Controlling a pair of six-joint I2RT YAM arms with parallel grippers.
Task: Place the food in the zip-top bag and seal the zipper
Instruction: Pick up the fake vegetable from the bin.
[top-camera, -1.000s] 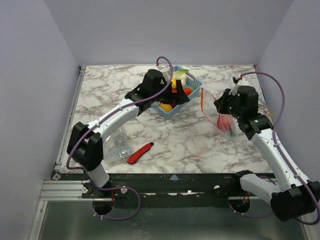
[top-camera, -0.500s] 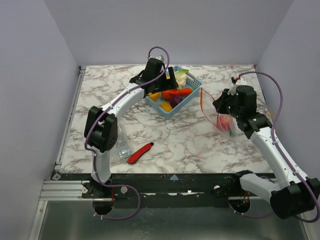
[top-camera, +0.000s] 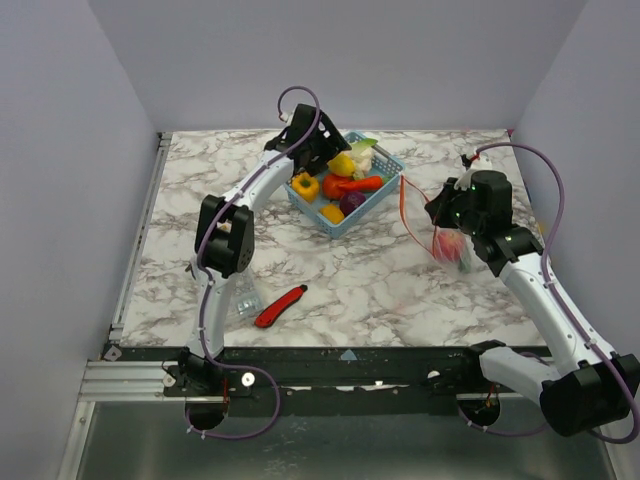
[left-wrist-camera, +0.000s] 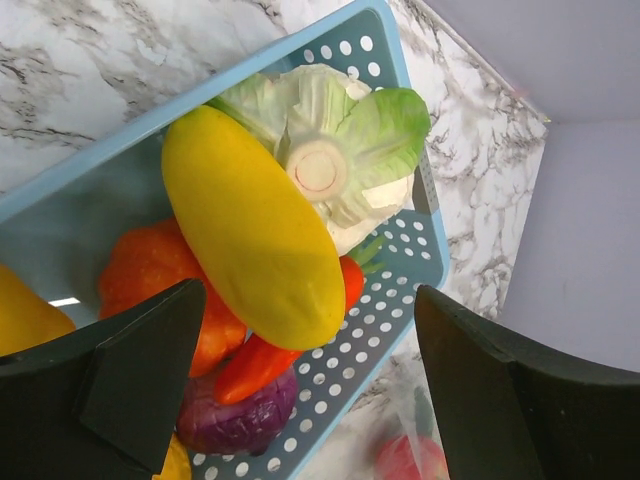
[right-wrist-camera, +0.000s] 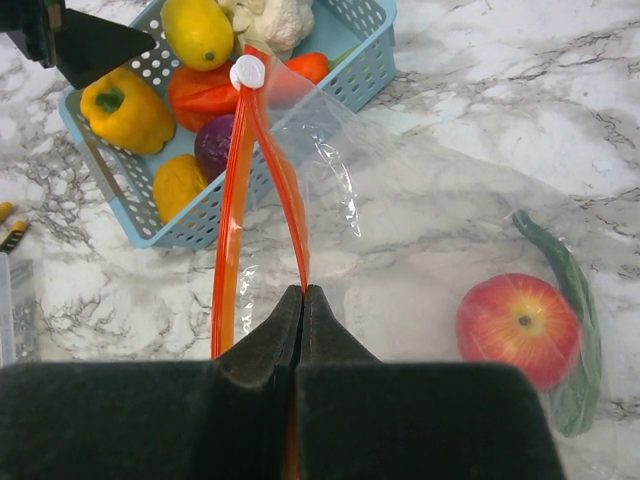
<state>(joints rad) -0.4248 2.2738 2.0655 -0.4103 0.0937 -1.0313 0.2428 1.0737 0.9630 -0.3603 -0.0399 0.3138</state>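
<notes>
The food lies in a blue basket (left-wrist-camera: 400, 290): a yellow piece (left-wrist-camera: 250, 230), a green-white cabbage (left-wrist-camera: 340, 160), an orange piece (left-wrist-camera: 150, 275), a red chili (left-wrist-camera: 250, 365) and a purple onion (left-wrist-camera: 235, 420). My left gripper (left-wrist-camera: 310, 300) hovers open over them, holding nothing; it is at the basket's far left corner (top-camera: 325, 155). My right gripper (right-wrist-camera: 302, 300) is shut on the zipper (right-wrist-camera: 232, 210) of the zip-top bag (right-wrist-camera: 400, 230), lifting the mouth open. A red apple (right-wrist-camera: 518, 325) and a green piece (right-wrist-camera: 570, 300) lie inside the bag.
A red utility knife (top-camera: 280, 306) and a clear ridged box (top-camera: 240, 290) lie near the left arm's base. The basket (top-camera: 345, 228) stands at the back centre, just left of the bag (top-camera: 445, 245). Grey walls close in three sides.
My left arm has drawn back and left, its gripper moving from the basket's near side to its far left corner. The right gripper has kept its hold on the zipper.
</notes>
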